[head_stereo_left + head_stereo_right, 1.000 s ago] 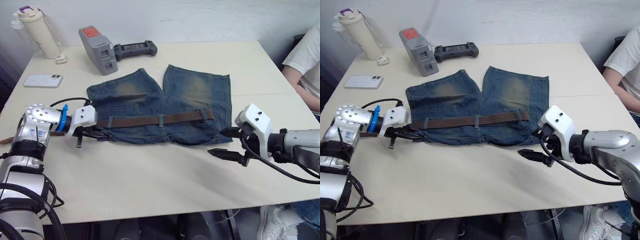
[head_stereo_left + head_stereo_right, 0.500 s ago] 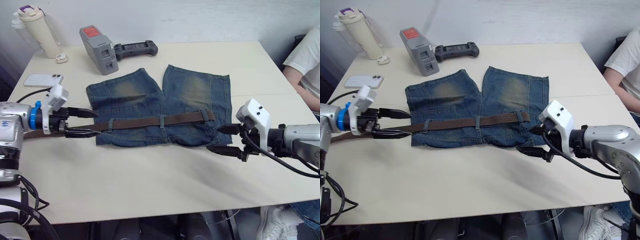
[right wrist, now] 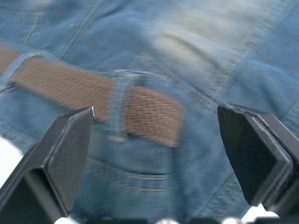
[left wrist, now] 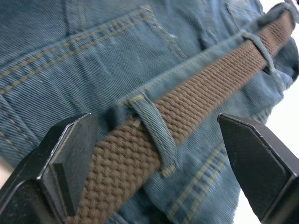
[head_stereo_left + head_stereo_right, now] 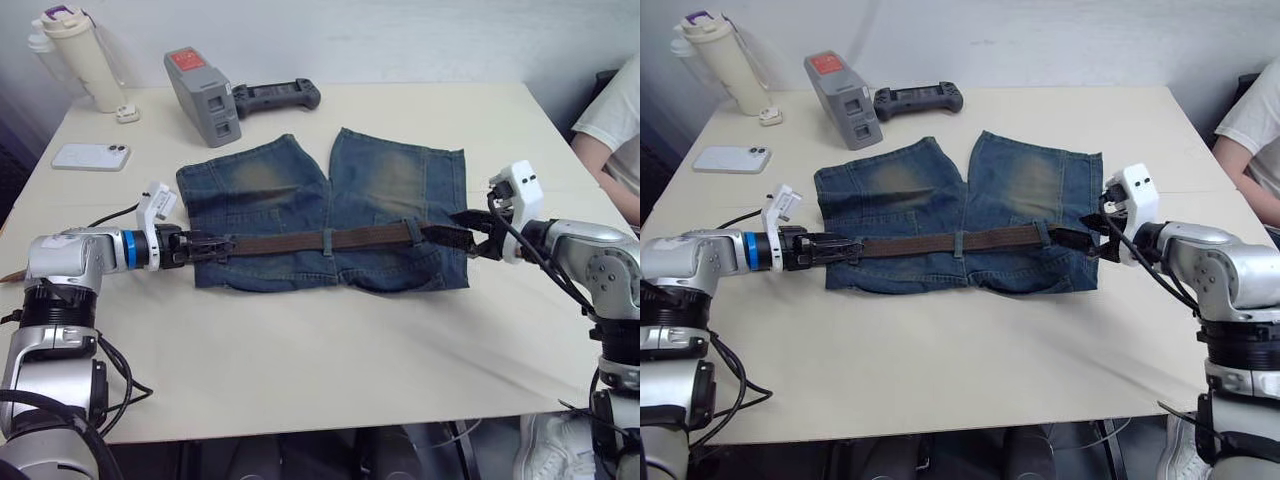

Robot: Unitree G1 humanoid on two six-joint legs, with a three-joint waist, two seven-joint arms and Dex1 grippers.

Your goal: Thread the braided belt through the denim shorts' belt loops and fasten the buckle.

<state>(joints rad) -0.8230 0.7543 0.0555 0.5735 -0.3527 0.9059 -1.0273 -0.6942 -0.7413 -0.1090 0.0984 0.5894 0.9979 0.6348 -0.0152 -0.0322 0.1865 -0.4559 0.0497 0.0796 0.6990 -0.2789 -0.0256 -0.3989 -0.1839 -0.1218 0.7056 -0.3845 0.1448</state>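
The left hand [image 5: 205,246] sits at the waistband end of the denim shorts [image 5: 330,215], its two black fingers [image 4: 70,158] spread wide with the braided belt [image 5: 320,240] running between them and neither pad closed on it — the wrist view shows the weave passing under one of the belt loops [image 4: 156,133] right in front of the palm. The right hand [image 5: 462,238] is at the far end of the waistband, its fingers likewise apart, with the belt's darker end stopping just past a loop in front of it. The belt lies along the waistband on the tabletop [image 5: 330,350], already under the loops that can be seen; the buckle is not visible, probably back along the left arm. To do this step well, I judge each hand should close squarely on the belt itself, not on the denim or a loop — then draw the two ends toward each other with the strap kept flat so it slides and does not bunch the waistband. Pulling one side alone risks dragging the shorts across the tabletop.
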